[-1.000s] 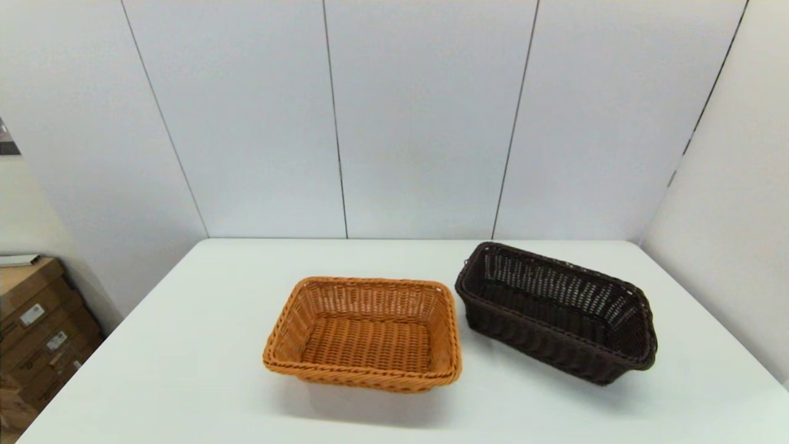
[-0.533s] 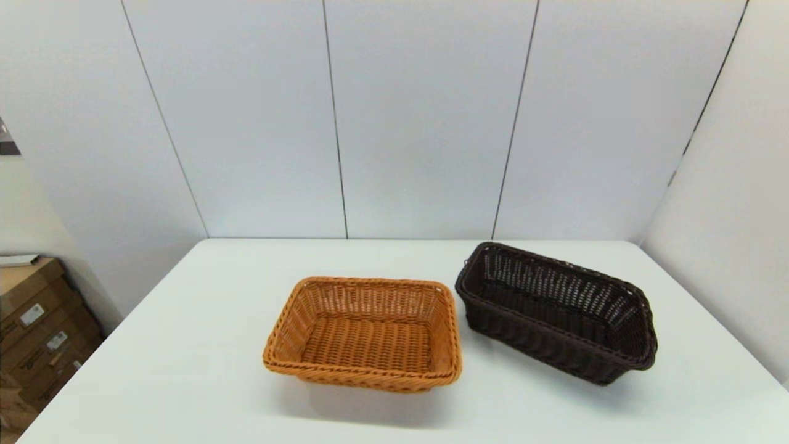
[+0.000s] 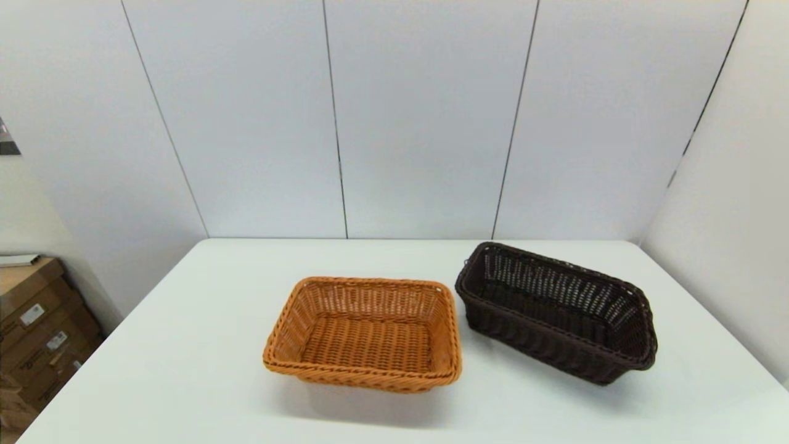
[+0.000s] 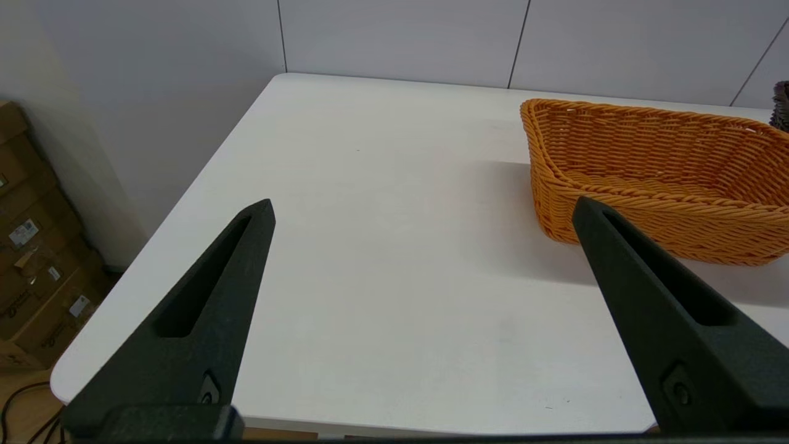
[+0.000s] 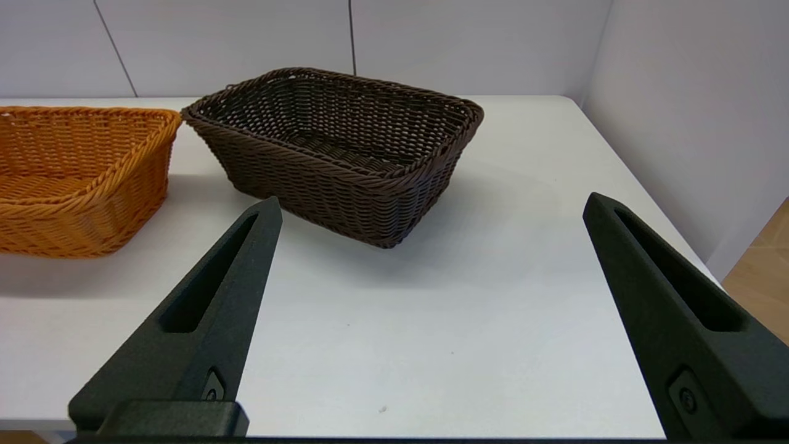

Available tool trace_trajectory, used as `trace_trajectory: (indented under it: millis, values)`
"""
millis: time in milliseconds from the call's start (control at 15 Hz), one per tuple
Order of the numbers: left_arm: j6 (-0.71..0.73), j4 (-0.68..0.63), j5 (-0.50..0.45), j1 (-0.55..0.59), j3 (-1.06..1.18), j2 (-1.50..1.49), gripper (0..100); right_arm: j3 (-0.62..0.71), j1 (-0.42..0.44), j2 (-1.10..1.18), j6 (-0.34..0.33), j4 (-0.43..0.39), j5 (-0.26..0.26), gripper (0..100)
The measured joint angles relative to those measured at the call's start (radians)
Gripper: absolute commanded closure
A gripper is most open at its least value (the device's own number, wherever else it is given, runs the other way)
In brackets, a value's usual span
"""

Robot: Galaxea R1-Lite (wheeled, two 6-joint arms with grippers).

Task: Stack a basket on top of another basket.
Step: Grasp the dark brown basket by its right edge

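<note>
The dark brown basket (image 3: 558,311) stands on the white table (image 3: 185,345) at the right, turned at an angle; the right wrist view shows this basket (image 5: 336,151) too. Close to its left stands the orange-tan basket (image 3: 367,333), empty and upright, also seen in the left wrist view (image 4: 659,176) and the right wrist view (image 5: 77,176). Neither arm shows in the head view. My left gripper (image 4: 422,209) is open over the table's near left edge. My right gripper (image 5: 431,206) is open at the near right edge, short of the dark basket. Both hold nothing.
Grey wall panels (image 3: 425,117) close off the table at the back and right. Cardboard boxes (image 3: 37,327) are stacked on the floor beyond the left edge. Bare tabletop lies left of the orange-tan basket and in front of both.
</note>
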Motion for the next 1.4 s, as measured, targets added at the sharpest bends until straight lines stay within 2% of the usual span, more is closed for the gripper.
trace_trajectory:
  millis: [133,333,467,733,867,1133,1400]
  values:
    - [0.0,0.0,0.0,0.0,0.0,0.0,0,-0.068,0.0,0.001,0.0,0.025,-0.009,0]
    - [0.0,0.0,0.0,0.0,0.0,0.0,0,-0.266,0.0,0.029,-0.009,0.13,-0.014,0]
    - [0.0,0.0,0.0,0.0,0.0,0.001,0,-0.396,0.001,0.097,-0.023,0.172,-0.023,0]
    - [0.0,0.0,0.0,0.0,0.0,0.001,0,-0.66,0.0,0.33,-0.031,0.231,-0.113,0]
    - [0.0,0.0,0.0,0.0,0.0,0.001,0,-0.835,-0.003,0.466,-0.031,0.281,-0.156,0]
    - [0.0,0.0,0.0,0.0,0.0,0.001,0,-1.171,-0.032,0.776,0.002,0.435,-0.224,0]
    - [0.0,0.0,0.0,0.0,0.0,0.001,0,-1.459,-0.063,1.092,0.136,0.695,-0.28,0]
